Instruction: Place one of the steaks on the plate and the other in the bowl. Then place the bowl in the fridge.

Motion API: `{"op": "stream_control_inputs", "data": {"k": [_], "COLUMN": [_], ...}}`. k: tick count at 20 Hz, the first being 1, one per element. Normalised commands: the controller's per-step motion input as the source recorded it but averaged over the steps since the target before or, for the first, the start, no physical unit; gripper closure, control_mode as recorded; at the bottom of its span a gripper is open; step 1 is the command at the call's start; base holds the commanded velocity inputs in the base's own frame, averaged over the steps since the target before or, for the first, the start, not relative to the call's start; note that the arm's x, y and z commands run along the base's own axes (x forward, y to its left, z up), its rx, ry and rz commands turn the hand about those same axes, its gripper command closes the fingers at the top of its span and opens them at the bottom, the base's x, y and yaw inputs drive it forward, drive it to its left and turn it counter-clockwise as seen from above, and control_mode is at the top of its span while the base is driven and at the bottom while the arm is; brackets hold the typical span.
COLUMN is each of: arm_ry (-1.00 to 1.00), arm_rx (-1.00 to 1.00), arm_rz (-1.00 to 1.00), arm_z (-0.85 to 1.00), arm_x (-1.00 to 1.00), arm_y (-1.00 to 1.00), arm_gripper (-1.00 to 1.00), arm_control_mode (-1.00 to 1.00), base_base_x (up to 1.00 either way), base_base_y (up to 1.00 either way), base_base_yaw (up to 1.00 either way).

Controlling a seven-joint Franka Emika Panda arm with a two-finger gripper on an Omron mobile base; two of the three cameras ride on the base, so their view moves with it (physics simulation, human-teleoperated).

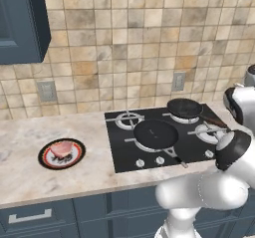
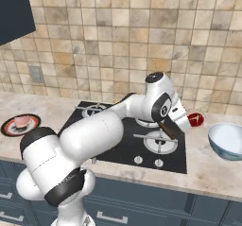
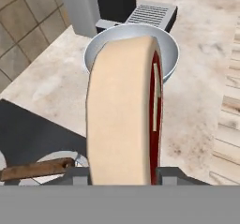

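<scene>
Steak (image 3: 124, 110) held edge-on in gripper (image 3: 123, 174), near bowl (image 3: 169, 55).

Steak (image 3: 124, 110) held edge-on in hand view hides fingertips and most of bowl (image 3: 133, 40) behind it; bowl bottom unseen. In right base view, gripper (image 2: 186, 121) partly hidden behind arm's wrist, jaws not discernible; red steak there too small for detail. Bowl (image 2: 227, 140) cut by right edge. Plate (image 2: 19, 125) close to left edge; pattern unreadable. Left base view: arm cut by right edge.
</scene>
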Motion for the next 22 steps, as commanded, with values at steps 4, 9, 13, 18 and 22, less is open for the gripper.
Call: {"op": "stream_control_inputs", "data": {"k": [4, 9, 13, 18, 22], "arm_ry": [0.14, 0.02, 0.11, 0.17, 0.16], "arm_rx": [0.1, 0.09, 0.01, 0.01, 0.05], "arm_rz": [0.0, 0.0, 0.02, 0.1, 0.24], "arm_z": [0.0, -0.14, -0.39, -0.26, -0.02], "arm_x": [0.0, 0.08, 0.29, 0.37, 0.23], "arm_y": [-0.65, -0.6, -0.29, -0.19, -0.66], "arm_gripper": [1.0, 1.0, 1.0, 1.0, 1.0], "arm_control_mode": [-1.0, -1.0, -1.0, -1.0, -1.0], "base_base_x": [0.0, 0.0, 0.0, 0.0, 0.0], "base_base_y": [0.0, 0.0, 0.0, 0.0, 0.0], "base_base_yaw": [0.0, 0.0, 0.0, 0.0, 0.0]}}
